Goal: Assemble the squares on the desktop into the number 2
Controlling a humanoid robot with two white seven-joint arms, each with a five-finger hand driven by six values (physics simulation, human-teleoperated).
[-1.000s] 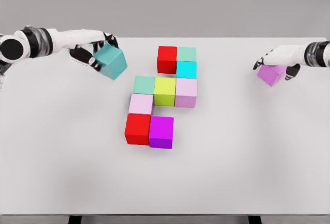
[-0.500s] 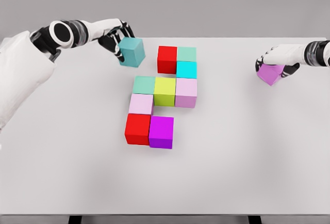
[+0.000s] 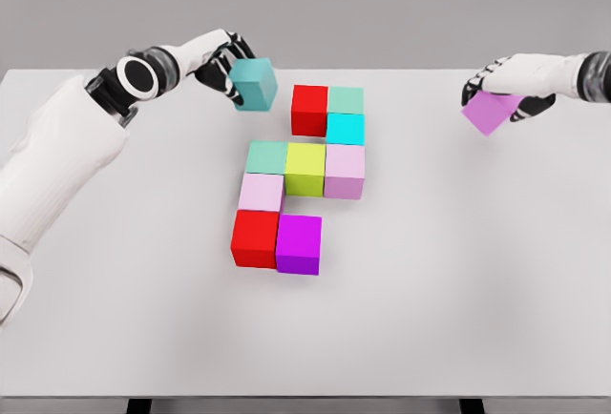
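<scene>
Squares are laid edge to edge on the white tabletop [image 3: 458,280], nine in one cluster near its middle. In the far row, a red square [image 3: 309,109] is set beside a mint square [image 3: 346,100], with a cyan square [image 3: 345,129] directly in front of the mint one. In the middle row, a green square [image 3: 267,156], a yellow square [image 3: 305,168] and a pink square [image 3: 345,170] are placed side by side. A pale square [image 3: 261,192] is placed in front of the green one. In the near row, a second red square [image 3: 255,238] is set against a magenta square [image 3: 299,242].

The left arm [image 3: 57,161] is extended across the far left of the tabletop. A teal square [image 3: 254,84] is grasped by the fingers of the left hand [image 3: 218,61] and is held just left of the far red square, apart from it.

A violet square [image 3: 490,112] is grasped, tilted, by the fingers of the right hand [image 3: 516,75] at the far right, well apart from the cluster.
</scene>
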